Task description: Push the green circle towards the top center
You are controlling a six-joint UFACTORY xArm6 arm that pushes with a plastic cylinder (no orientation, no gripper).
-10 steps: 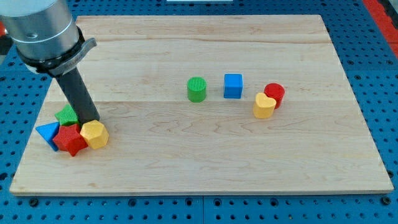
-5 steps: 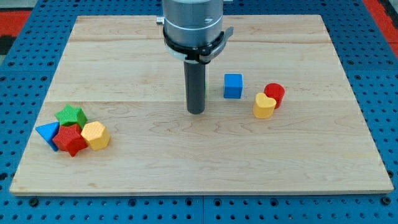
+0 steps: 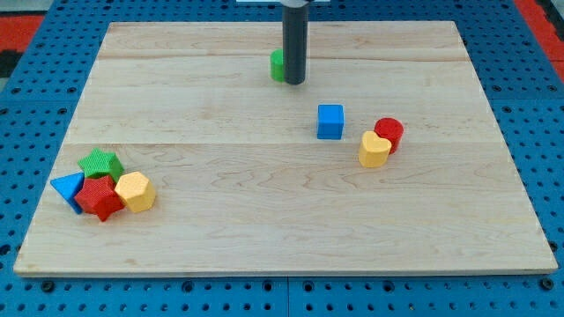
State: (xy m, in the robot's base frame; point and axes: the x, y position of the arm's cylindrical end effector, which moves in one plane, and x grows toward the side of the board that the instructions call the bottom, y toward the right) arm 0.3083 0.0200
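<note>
The green circle (image 3: 277,65) sits near the top centre of the wooden board (image 3: 282,202), mostly hidden behind my rod. Only its left edge shows. My tip (image 3: 294,82) rests on the board right against the circle's lower right side. The rod rises straight up out of the view's top.
A blue cube (image 3: 330,121), a red cylinder (image 3: 389,133) and a yellow heart (image 3: 374,150) lie right of centre. At the lower left a green star (image 3: 100,164), blue triangle (image 3: 67,187), red star (image 3: 100,197) and yellow hexagon (image 3: 135,191) cluster together.
My tip went from the lower-left cluster to below the green circle, then up the board. The green circle moved from the middle to near the top centre.
</note>
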